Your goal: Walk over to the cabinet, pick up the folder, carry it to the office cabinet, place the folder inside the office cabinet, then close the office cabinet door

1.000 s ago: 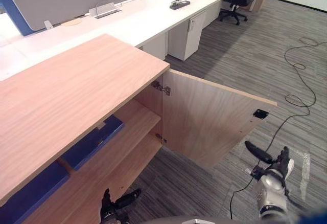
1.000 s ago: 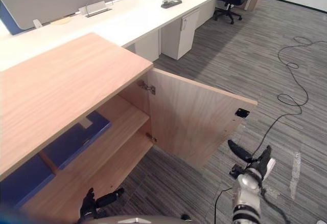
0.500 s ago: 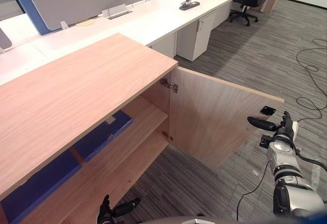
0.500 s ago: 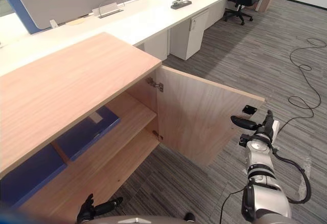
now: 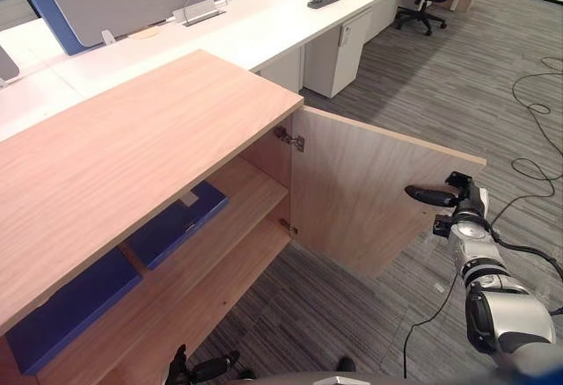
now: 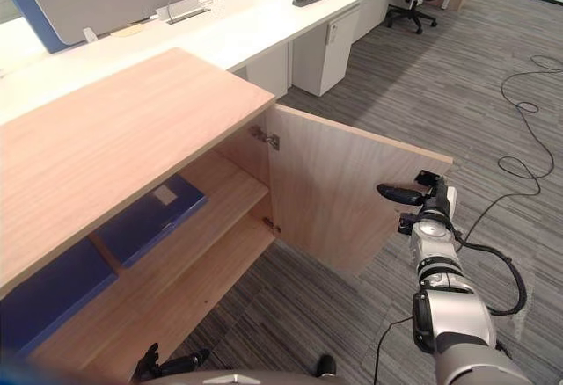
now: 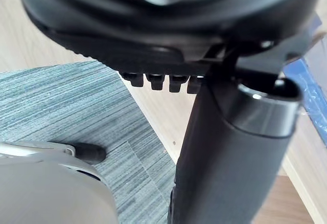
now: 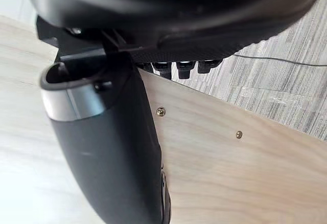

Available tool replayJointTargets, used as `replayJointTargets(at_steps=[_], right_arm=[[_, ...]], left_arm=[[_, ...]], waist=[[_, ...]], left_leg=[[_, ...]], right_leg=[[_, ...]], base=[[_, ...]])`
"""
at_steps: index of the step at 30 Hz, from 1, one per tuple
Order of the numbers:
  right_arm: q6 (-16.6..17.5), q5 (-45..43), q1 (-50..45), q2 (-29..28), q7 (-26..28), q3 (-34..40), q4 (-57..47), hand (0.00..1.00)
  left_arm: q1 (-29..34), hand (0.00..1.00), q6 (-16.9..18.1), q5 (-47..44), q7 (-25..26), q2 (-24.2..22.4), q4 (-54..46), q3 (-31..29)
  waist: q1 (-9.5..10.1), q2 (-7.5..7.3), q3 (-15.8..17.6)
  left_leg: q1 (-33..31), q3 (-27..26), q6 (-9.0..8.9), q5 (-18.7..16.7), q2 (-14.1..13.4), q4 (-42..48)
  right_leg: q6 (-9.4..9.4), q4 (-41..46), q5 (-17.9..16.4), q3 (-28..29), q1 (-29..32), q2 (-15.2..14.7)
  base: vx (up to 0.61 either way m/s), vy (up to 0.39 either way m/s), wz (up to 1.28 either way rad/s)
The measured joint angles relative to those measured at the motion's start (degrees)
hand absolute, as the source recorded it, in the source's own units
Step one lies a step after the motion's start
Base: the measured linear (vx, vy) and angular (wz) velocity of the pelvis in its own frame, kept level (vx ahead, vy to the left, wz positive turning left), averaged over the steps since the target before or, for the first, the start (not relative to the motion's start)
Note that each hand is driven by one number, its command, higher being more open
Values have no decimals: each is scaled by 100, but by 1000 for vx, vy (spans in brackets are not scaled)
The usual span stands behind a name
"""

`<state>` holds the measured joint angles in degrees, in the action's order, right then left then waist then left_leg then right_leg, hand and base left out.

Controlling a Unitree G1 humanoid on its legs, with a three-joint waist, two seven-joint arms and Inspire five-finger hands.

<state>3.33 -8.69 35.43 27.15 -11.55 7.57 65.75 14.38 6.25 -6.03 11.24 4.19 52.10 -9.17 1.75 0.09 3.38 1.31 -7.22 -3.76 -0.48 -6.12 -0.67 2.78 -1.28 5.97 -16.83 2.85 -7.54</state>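
Head views: office cabinet (image 5: 132, 139) stands with its door (image 5: 361, 192) swung wide open over grey carpet (image 5: 493, 77). Blue folder (image 5: 176, 224) lies flat on the upper shelf inside, white label up. A second blue folder (image 5: 75, 310) lies beside it, further left on the same shelf. Right hand (image 5: 428, 197) sits at the door's free edge, thumb stretched across the inner face; can't tell if it's open or closed. Left hand (image 5: 201, 369) is low by the cabinet's bottom front, fingers relaxed, holding nothing. Long white desk (image 5: 237, 33) behind the cabinet.
Left wrist view: thumb sticks out over carpet and the cabinet's wood.
Right wrist view: thumb lies along the door's wood panel, two small screws (image 8: 161, 111) showing
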Motion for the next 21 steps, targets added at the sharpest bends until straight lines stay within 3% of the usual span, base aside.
replayJointTargets(at_steps=[4,6,9,13,15,17,19,21], right_arm=[[0,247,-1,4,32,-112,10,100],[-11,509,-60,44,3,-523,-155,100],[-29,1662,-953,427,18,-1620,-1609,100],[-3,2367,-1881,1134,99,-3101,-3312,100],[282,2433,-2134,1730,820,-4278,-3874,100],[594,2444,-2179,1807,1492,-5140,-3973,100],[839,2514,-2292,1551,2023,-5635,-3972,100],[1091,2935,-2599,923,2449,-5962,-3968,100]], left_arm=[[-23,100,2,17,-2,14,57,7],[-24,100,3,128,0,69,96,60],[-32,100,2,428,6,153,110,119],[-72,100,5,684,20,213,259,113],[-326,100,14,908,15,272,463,121],[-530,100,74,960,11,277,565,155],[-687,100,78,1079,-12,233,586,223],[-845,100,79,1105,-21,134,685,227]], waist=[[-14,2,14],[-58,-17,71],[-151,-62,124],[-371,-72,118],[-453,-92,80],[-443,-105,54],[-350,-93,49],[-231,-20,23]], left_leg=[[67,8,-9,38,-6,-97],[88,-46,-15,34,-25,-106],[122,-309,-85,-17,-122,-108],[263,-606,-216,-155,-325,-11],[269,-665,-288,-226,-479,121],[275,-658,-314,-222,-590,132],[282,-657,-368,-208,-677,136],[276,-653,-380,-201,-753,135]], right_leg=[[0,-4,0,31,2,26],[3,-6,4,117,7,57],[5,-21,24,358,117,172],[-9,-35,16,622,118,396],[-72,-34,-17,686,111,543],[-137,-22,-47,678,106,650],[-192,-14,-67,686,106,742],[-242,-10,-87,678,111,813]], base=[[5,12,-5],[-2,11,-20],[11,3,-41],[35,-37,-49],[-2,-73,-26],[-19,-94,-3],[-26,-103,-1],[-8,-62,0]])
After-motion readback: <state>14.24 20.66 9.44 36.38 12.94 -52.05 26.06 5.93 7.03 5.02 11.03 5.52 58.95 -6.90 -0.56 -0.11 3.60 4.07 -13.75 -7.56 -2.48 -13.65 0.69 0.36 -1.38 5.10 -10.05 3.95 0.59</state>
